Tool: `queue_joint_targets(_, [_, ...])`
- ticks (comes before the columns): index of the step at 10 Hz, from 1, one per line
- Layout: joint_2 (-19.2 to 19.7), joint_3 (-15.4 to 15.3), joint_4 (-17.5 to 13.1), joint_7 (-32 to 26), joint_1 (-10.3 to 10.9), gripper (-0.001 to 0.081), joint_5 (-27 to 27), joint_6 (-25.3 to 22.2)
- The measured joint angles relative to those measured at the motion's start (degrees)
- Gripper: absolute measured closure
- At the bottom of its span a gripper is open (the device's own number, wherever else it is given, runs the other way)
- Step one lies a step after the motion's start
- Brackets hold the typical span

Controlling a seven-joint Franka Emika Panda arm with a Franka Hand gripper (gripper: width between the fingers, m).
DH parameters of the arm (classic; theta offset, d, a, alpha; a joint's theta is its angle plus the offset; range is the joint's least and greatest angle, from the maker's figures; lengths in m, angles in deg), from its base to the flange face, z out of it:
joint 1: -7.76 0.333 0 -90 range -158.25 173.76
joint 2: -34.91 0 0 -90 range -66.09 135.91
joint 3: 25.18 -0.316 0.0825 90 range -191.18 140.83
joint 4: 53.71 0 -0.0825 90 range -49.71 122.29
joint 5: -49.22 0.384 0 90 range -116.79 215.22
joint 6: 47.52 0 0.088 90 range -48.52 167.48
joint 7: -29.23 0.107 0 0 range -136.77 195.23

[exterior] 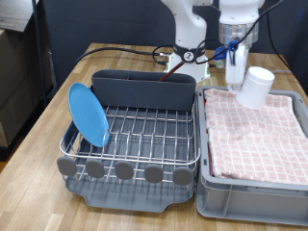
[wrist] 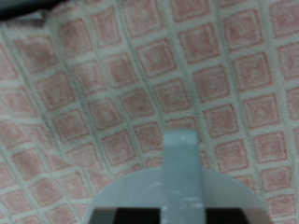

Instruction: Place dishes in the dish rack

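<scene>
The silver wire dish rack (exterior: 144, 132) stands in the middle of the exterior view, with its dark grey caddy (exterior: 144, 89) at the back. The light-blue plate (exterior: 88, 114) stands on edge in the rack's left side. My gripper (exterior: 234, 64) is at the upper right, shut on the white mug (exterior: 256, 87). It holds the mug tilted just above the pink cloth. The mug also shows in the wrist view (wrist: 182, 182), over the checked cloth (wrist: 112, 84). The wooden spoon sticks up out of the caddy.
The grey crate (exterior: 252, 195) lined with pink checked cloth (exterior: 255, 135) sits right beside the rack. Round grey discs (exterior: 125, 170) and the drip tray (exterior: 135, 199) mark the rack's front edge. Cables (exterior: 135, 50) lie behind the caddy by the robot base (exterior: 188, 43).
</scene>
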Motion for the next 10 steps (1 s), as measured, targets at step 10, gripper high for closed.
queue_joint_targets(10, [13.3,5.1,-20.7,-9.9,-3.5,0.0734,-4.8,-1.0])
